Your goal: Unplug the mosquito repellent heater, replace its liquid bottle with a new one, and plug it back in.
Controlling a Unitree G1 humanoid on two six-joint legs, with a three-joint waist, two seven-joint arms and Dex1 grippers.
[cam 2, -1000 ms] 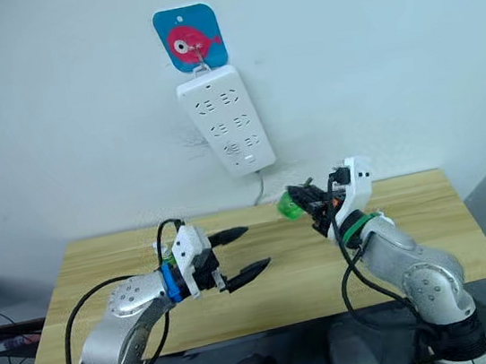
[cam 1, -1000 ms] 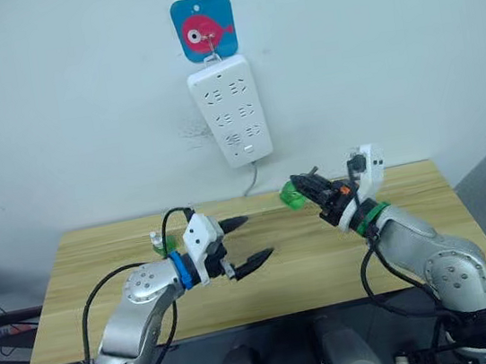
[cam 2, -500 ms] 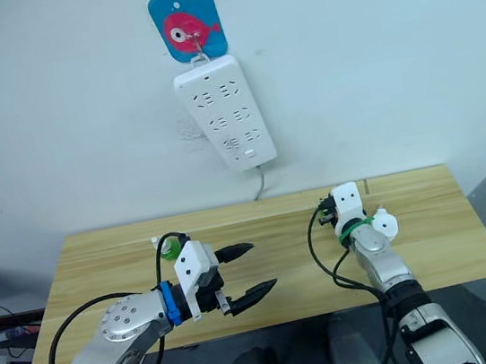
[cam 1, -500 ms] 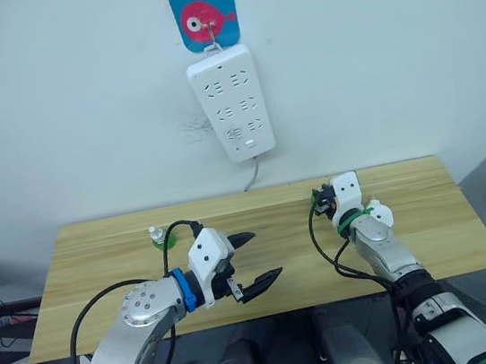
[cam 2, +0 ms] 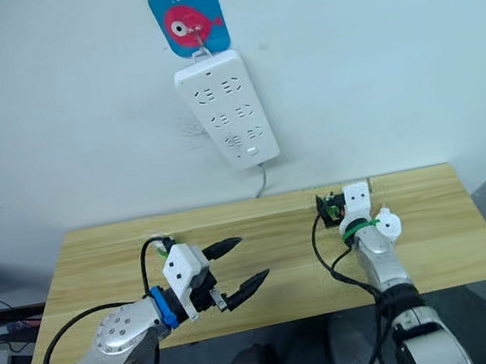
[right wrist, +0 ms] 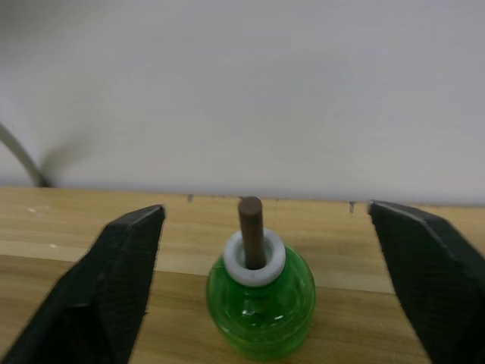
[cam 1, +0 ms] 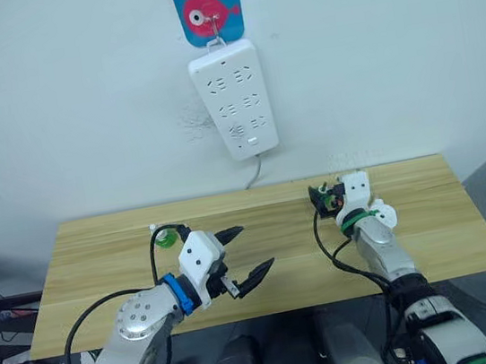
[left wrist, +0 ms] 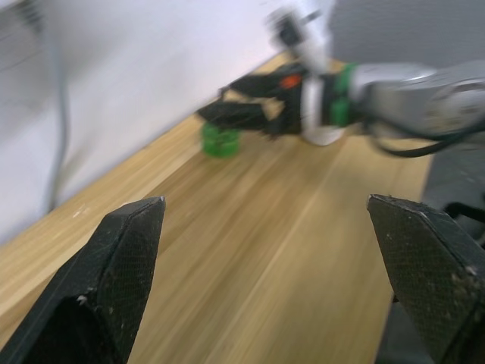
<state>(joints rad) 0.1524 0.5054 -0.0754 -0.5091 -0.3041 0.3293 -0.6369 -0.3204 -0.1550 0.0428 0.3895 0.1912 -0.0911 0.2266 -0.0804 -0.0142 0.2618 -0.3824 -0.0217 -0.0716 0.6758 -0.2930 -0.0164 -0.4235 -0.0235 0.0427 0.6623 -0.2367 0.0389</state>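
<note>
A green liquid bottle with a brown wick and no cap stands upright on the wooden table near its back edge. My right gripper is open around it, one finger on each side, neither touching it. A second green bottle with a white cap stands at the back left, behind my left arm. My left gripper hovers open and empty over the table's front left. In the left wrist view the right gripper sits just above the uncapped bottle. The mosquito repellent heater is on the table beside my right wrist.
A long white power strip hangs on the wall from a blue fish hook, and its cord drops behind the table. The wall stands right behind the table's back edge.
My right gripper has come down from mid-air with the uncapped green bottle, set it on the table near the back edge and opened off it. The left gripper has stayed open.
</note>
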